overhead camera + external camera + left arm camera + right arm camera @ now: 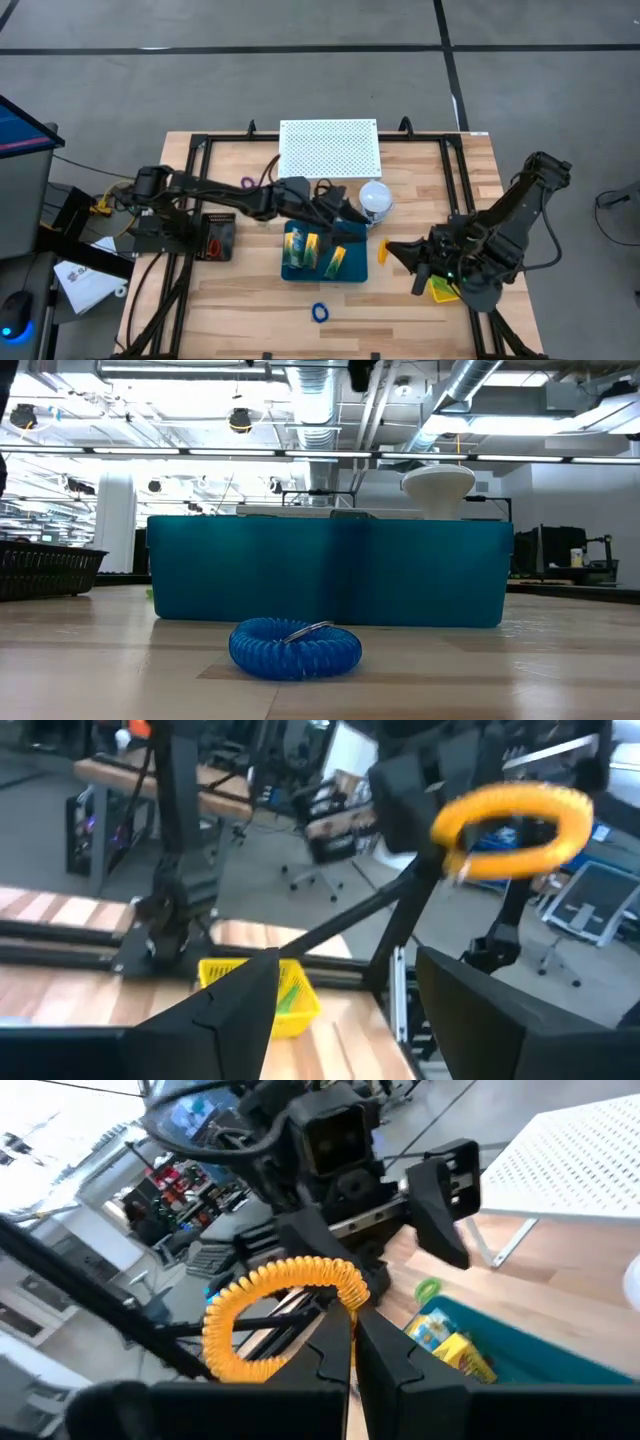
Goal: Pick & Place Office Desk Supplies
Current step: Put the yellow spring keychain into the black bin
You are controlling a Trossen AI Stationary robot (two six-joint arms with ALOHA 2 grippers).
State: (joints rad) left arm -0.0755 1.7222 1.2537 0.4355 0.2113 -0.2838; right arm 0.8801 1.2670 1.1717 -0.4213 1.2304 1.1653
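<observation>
My right gripper (352,1342) pinches the orange loop (275,1315); I'd let my open left gripper close on it before releasing.

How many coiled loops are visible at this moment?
4: blue loop before the bin, purple loop left of the board, orange loop in the right gripper, green loop beside the bin. Others may be hidden.

The setting is a robotics lab or test workshop in an open industrial hall. The low view shows exposed silver air ducts (320,400), pipes and strip lights under an open ceiling. The wooden table (250,310) carries a black metal frame (190,150) and stands on a bare grey concrete floor (150,80). Office chairs (300,875) and cluttered workbenches (130,770) fill the background.
</observation>
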